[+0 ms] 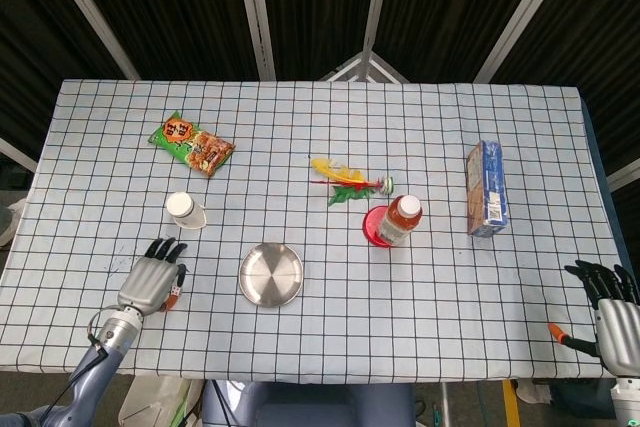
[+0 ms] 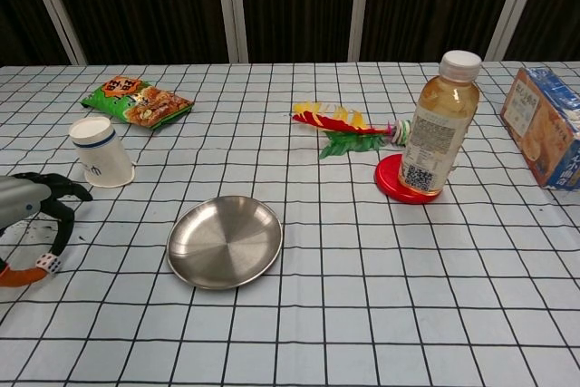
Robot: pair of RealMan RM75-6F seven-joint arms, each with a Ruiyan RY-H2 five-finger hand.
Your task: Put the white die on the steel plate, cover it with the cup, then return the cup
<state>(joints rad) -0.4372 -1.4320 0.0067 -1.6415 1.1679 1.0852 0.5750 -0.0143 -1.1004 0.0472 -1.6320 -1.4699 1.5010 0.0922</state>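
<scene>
Bright, even overhead light, soft short shadows, mild glare on the steel plate [image 2: 225, 242], sharp focus throughout.
</scene>
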